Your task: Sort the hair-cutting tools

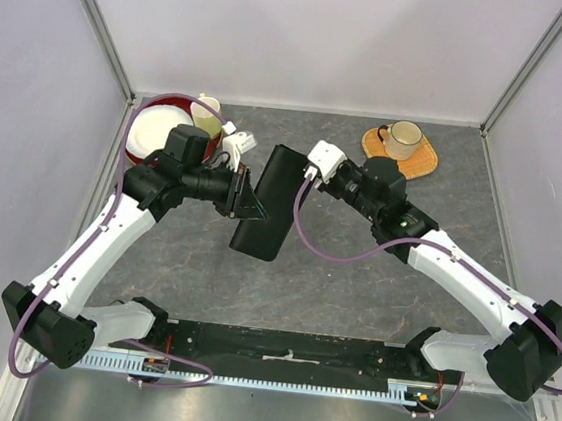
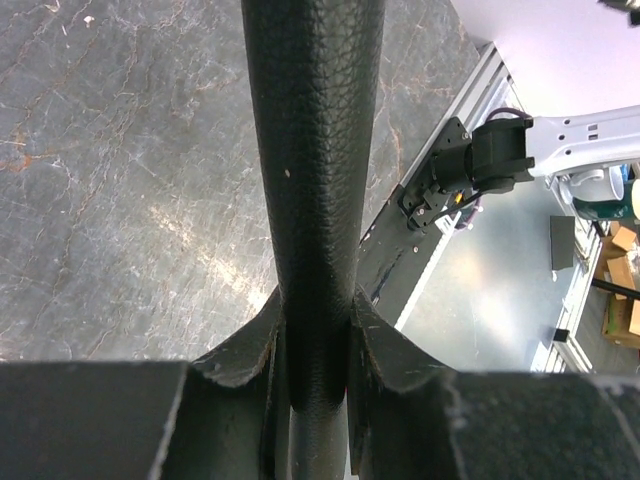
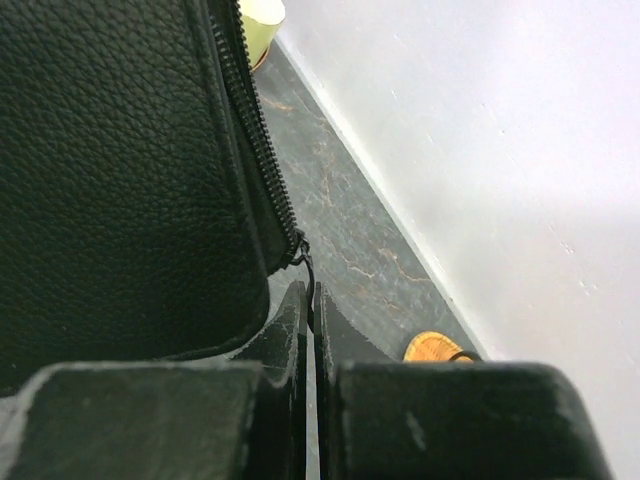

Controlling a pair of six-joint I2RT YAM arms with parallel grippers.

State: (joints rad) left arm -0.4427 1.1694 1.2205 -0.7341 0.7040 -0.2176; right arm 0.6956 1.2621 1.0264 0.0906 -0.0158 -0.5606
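A black zip case [image 1: 270, 201] is held between both arms above the middle of the grey table. My left gripper [image 1: 246, 199] is shut on the case's left edge; in the left wrist view the jaws [image 2: 317, 340] pinch the leather case [image 2: 315, 150] edge-on. My right gripper [image 1: 303, 179] is at the case's upper right corner. In the right wrist view it [image 3: 311, 310] is shut on the zip pull [image 3: 306, 266] of the case [image 3: 120, 180]. The zip looks closed. No scissors or combs are in view.
A white bowl [image 1: 159, 129] in a red one and a pale cup [image 1: 208, 108] stand at the back left. A mug [image 1: 402, 136] sits on an orange mat [image 1: 417, 162] at the back right. Walls surround the table.
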